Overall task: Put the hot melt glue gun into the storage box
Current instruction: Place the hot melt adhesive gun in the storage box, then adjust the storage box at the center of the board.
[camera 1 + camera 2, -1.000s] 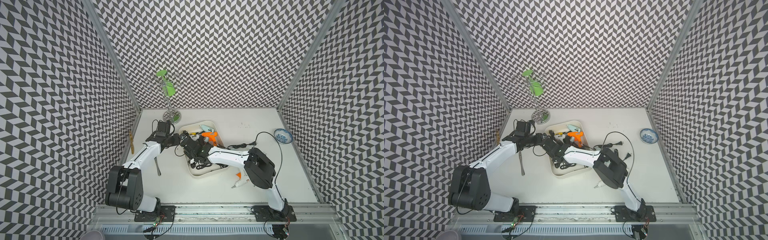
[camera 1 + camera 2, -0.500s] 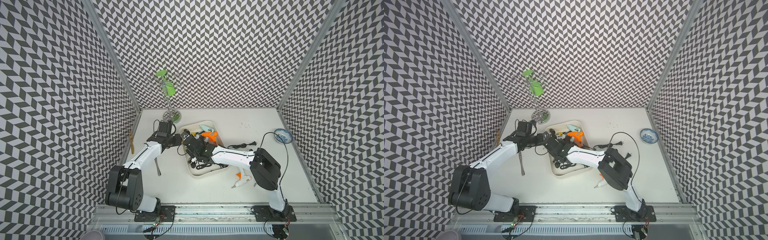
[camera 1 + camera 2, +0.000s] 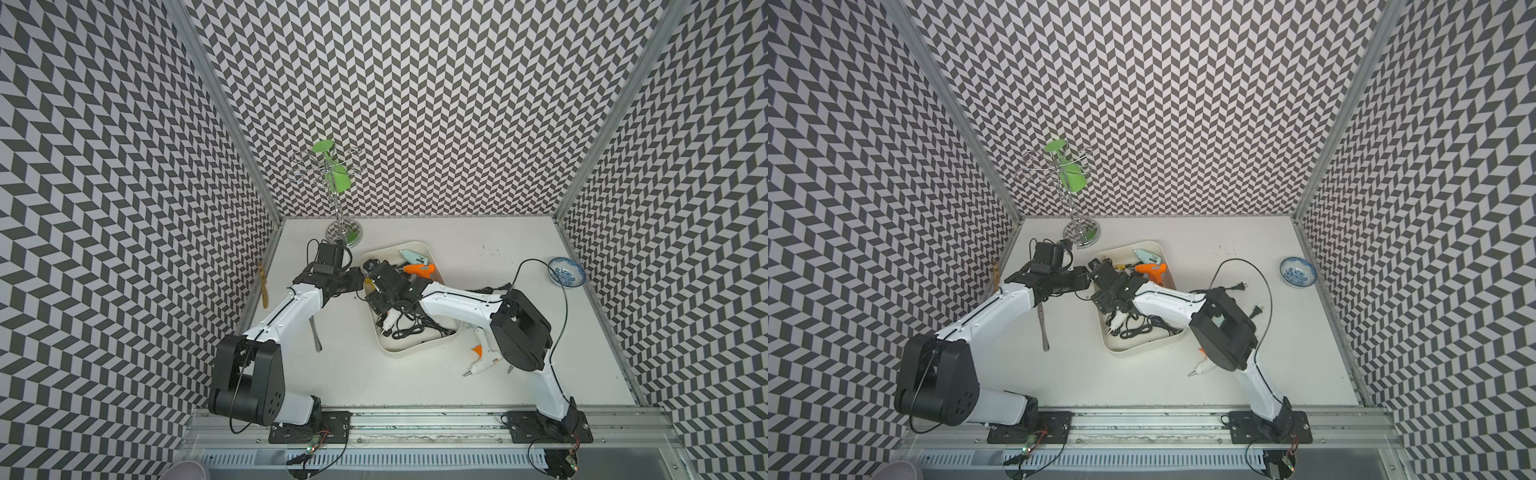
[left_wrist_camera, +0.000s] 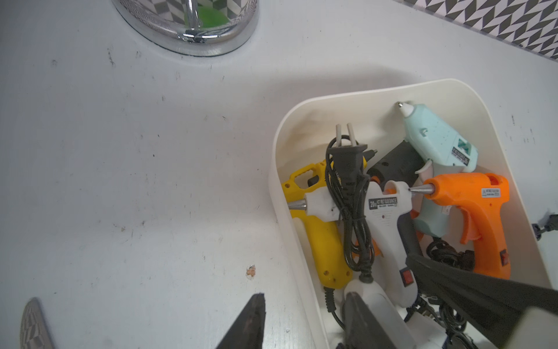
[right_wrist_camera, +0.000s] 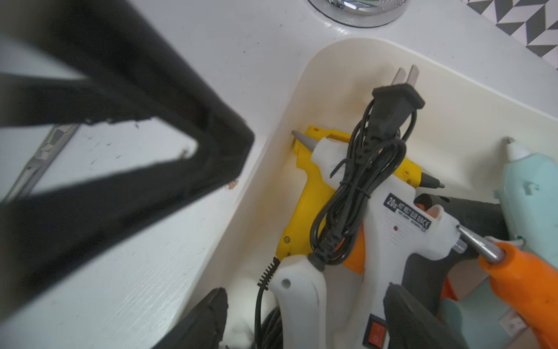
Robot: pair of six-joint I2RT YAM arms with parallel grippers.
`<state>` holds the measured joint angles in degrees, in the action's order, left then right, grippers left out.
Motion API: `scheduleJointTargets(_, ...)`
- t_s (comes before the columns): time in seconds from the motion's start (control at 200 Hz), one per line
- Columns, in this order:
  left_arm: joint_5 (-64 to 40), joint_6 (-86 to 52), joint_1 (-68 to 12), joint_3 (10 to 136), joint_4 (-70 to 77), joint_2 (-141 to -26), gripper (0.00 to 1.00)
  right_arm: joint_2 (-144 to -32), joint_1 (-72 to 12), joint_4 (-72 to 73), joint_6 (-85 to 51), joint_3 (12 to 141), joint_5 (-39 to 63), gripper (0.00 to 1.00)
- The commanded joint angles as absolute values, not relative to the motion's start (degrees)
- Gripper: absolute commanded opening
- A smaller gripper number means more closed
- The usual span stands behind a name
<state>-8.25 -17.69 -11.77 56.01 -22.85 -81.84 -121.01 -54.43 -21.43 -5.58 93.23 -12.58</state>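
The cream storage box [image 3: 415,351] [image 3: 1133,349] holds several glue guns: yellow [image 4: 314,238], orange [image 4: 477,199], teal [image 4: 437,142] and white. My right gripper [image 5: 306,291] [image 3: 380,301] is open inside the box. Its fingers stand either side of a white glue gun's handle [image 5: 302,299], which lies in the box with its bundled cord [image 5: 356,193] draped over the others. My left gripper [image 4: 305,297] [image 3: 362,279] is open astride the box's left wall, one finger on the table side and one inside. Another white hot melt glue gun [image 3: 482,363] [image 3: 1202,365] lies on the table beside the right arm's elbow.
A chrome stand [image 3: 343,235] with a green cup stands behind the box. At the far right sits a blue-patterned bowl [image 3: 565,272]. A metal utensil [image 3: 316,336] lies under the left arm. A black cord [image 3: 536,264] arches over the table to the right of the box.
My right gripper has opened from shut and the white glue gun now lies free in the box. The right elbow is about where it was and the cord loop with it. The left arm stayed put.
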Motion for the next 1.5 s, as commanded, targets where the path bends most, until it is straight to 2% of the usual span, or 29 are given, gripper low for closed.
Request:
scheduleJointTargets(0.0,-7.8,-18.0,-12.0,55.3,-23.0,-79.8,0.47,-112.0,-52.6,-19.3,-9.1,91.2,-7.7,0.84)
scheduleJointTargets(0.13,-8.1,-17.8,-13.0,55.2,-22.9,-79.7,0.48,-104.0,-48.0,-20.6,-12.9,88.0,-6.3,0.84)
scheduleJointTargets(0.325,-8.5,-17.9,-16.2,54.8,-23.0,-81.6,0.48,-95.5,-35.0,-30.4,-18.4,83.2,-5.1,0.84)
scheduleJointTargets(0.461,-8.5,-18.1,-17.6,54.2,-22.8,-83.5,0.48,-89.0,-25.6,-36.5,-24.4,74.9,-7.9,0.83)
scheduleJointTargets(0.651,-8.3,-17.4,-17.9,54.6,-23.0,-86.8,0.47,-81.8,-16.6,-40.2,-30.2,63.1,-5.0,0.78)
scheduleJointTargets(1.056,-3.7,-13.9,-17.1,56.0,-25.2,-90.4,0.42,-76.7,-16.2,-44.4,-35.1,50.9,-6.1,0.76)
scheduleJointTargets(1.181,-4.6,-12.5,-13.8,56.7,-24.9,-91.8,0.37,-74.1,-16.5,-43.7,-36.4,47.8,-4.3,0.71)
scheduleJointTargets(1.266,-4.8,-12.0,-12.4,58.3,-25.2,-93.5,0.3,-72.5,-19.0,-43.5,-36.8,47.1,-4.5,0.68)
scheduleJointTargets(1.497,-5.0,-10.1,-12.3,62.7,-25.6,-97.9,0.26,-74.5,-31.4,-44.5,-38.5,48.4,-7.3,0.67)
